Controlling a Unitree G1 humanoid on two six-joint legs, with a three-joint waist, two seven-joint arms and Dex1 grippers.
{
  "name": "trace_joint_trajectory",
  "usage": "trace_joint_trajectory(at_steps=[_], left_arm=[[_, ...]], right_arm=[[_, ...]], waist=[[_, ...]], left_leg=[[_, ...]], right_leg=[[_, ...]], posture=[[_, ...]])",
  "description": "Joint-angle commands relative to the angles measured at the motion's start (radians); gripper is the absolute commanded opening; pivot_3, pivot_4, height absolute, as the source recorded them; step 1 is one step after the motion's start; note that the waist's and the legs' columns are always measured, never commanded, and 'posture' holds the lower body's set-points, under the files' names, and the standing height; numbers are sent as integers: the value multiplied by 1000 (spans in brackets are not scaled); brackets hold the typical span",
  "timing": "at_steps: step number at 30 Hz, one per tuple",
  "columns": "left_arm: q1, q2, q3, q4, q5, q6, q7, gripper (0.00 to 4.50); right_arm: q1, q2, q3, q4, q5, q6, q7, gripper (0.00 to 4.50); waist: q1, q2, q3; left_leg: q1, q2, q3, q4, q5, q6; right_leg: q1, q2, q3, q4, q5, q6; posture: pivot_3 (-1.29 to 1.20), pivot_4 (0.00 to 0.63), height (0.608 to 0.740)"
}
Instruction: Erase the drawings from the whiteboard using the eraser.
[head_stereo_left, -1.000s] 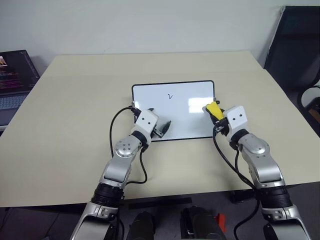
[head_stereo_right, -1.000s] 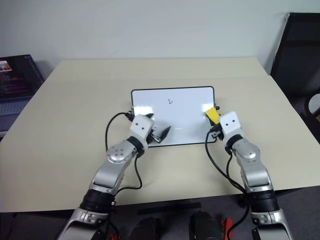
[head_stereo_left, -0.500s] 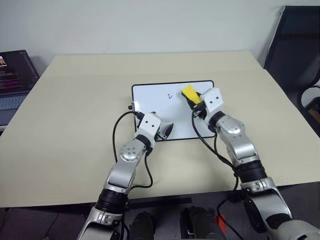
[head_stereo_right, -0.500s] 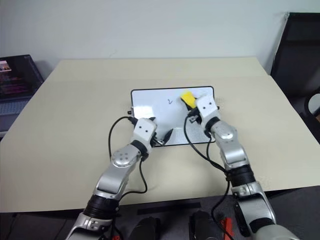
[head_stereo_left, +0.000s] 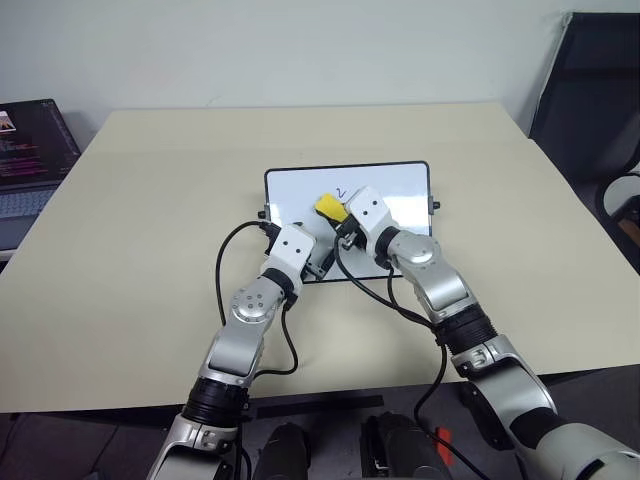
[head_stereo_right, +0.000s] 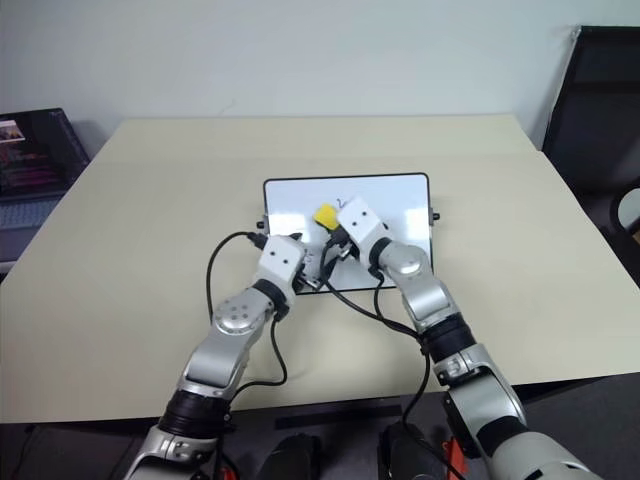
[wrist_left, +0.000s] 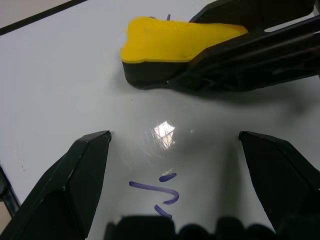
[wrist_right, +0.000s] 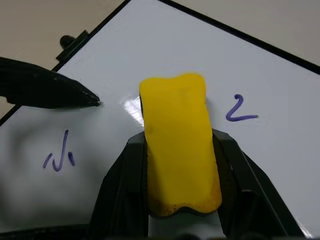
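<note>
Right now, nearest the robot, the left gripper (head_stereo_left: 322, 262) is sitting over the near edge of the whiteboard (head_stereo_left: 400, 180), black fingers spread apart with nothing between them; the left wrist view is showing a small blue squiggle (wrist_left: 159, 192) on the bare board between its fingertips. Just beyond it, the right gripper (head_stereo_left: 336, 217) is reaching in from the right, fingers clamped on the sides of the eraser (head_stereo_left: 328, 207), which is sticking out past the fingertips over the middle of the board. Whether its dark underside is pressing on the surface or hovering just off it, can't tell. Second mark (wrist_right: 240, 111), shaped like a 2, is lying just beside the eraser on the far side, near the board's far edge. Eraser is looking like a light block, yellow top rounded and slightly waisted, dark pad layer underneath, probably somewhat soft; side grip near the rear is leaving the pad free, so that hold seems right. Board is glossy, white, thin black frame, rounded corners, small knobs at both sides; likely light and slippery on the smooth beige table (head_stereo_left: 150, 200), so it may be sliding under a wipe unless the left gripper is bracing it. Marks are thin strokes, so light pressure should be doing it.
</note>
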Motion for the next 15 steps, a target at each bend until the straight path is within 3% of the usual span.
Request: trace_joint_trajectory(at_steps=[1,15], left_arm=[[-2,-7,-4,-46,2,1,2,4500],[-28,-10,-5,-18,-1,-5,-13,4500]], right_arm=[[-15,-29,-18,-27,-31,50,-30,1292],[-46,-76,-61,12,-42,58,-115,1292]], waist=[[0,0,0],[1,0,0]], left_leg=[[0,0,0,0,0,0],[1,0,0,1,0,0]], right_leg=[[0,0,0,0,0,0],[1,0,0,1,0,0]], posture=[[0,150,740],[0,150,740]])
